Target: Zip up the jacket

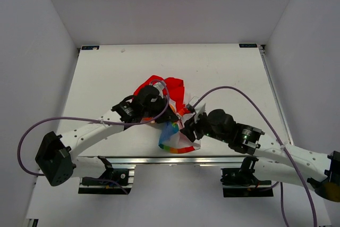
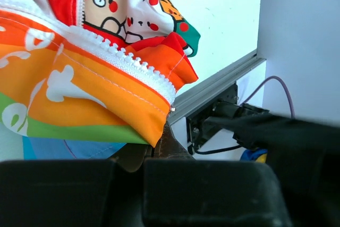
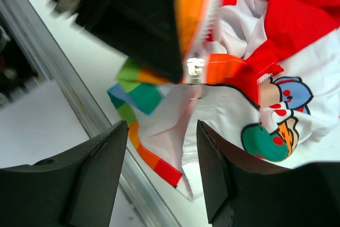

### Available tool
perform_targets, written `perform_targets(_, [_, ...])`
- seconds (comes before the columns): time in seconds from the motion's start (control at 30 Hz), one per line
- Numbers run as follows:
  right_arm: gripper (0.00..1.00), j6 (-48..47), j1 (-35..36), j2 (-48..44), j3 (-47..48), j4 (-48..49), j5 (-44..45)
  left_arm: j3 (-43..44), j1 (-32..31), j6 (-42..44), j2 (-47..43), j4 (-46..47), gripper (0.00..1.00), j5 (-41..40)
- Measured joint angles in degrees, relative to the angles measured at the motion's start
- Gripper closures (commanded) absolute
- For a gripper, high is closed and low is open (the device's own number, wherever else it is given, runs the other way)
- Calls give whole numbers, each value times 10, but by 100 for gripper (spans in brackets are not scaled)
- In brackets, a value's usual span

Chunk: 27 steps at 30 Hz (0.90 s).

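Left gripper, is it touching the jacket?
Touching. In the left wrist view, the orange striped corner of the jacket runs straight down into the left gripper and is pinched there.

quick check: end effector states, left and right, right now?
Left end effector: closed, pinching the jacket at its rainbow zipper edge.
Right end effector: open, holding nothing; zipper pull just ahead of it.

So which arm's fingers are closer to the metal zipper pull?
Left. The left fingers pinch the jacket right beside the zipper pull; the right fingers sit open, short of it.
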Motion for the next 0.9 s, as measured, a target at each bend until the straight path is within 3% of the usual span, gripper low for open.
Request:
perform_targets(0.17, [39, -48, 80, 40, 0, 5, 126, 50, 7, -2, 37, -37, 100, 28])
perform_targets(0.4, [38, -74, 108, 76, -1, 59, 263, 57, 8, -4, 44, -71, 100, 49])
perform_targets(0.77, [36, -106, 119, 101, -1, 95, 295, 64, 10, -4, 45, -99, 100, 51])
perform_targets(0.83, [33, -105, 122, 101, -1, 92, 294, 66, 11, -3, 49, -103, 100, 51])
perform_targets(0.9, [24, -102, 125, 101, -1, 86, 292, 69, 12, -4, 52, -102, 100, 51])
